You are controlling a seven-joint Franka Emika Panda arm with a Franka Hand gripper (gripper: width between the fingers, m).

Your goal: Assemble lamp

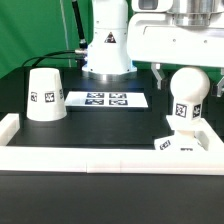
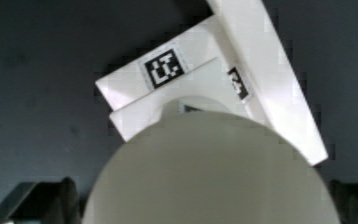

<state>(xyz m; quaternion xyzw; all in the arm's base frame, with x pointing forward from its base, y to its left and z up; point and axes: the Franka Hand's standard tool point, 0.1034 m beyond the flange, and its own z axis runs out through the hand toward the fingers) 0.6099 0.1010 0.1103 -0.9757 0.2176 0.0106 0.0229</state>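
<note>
White plastic made up all three lamp parts on the black tabletop [image 1: 100,125]. In the exterior view the tapered shade [image 1: 45,95] stood mouth down at nine o'clock from the marker board [image 1: 105,100], well apart from the other two parts. At three o'clock from that board the ball-shaped bulb [image 1: 187,92] [image 2: 208,170] stood upright with its stem down on the small square base [image 1: 180,142] [image 2: 172,78]. The base lay just beside the white rail [image 1: 100,158] [image 2: 268,70] that edged the tabletop. The tool [image 1: 186,80] [image 2: 194,205] hung at twelve o'clock over the bulb, spread wide, its dark fingers [image 1: 159,72] [image 2: 43,200] straddling the ball with a gap showing on either side, so it gripped nothing. Whether the stem was fully seated in the base could not be told.
</note>
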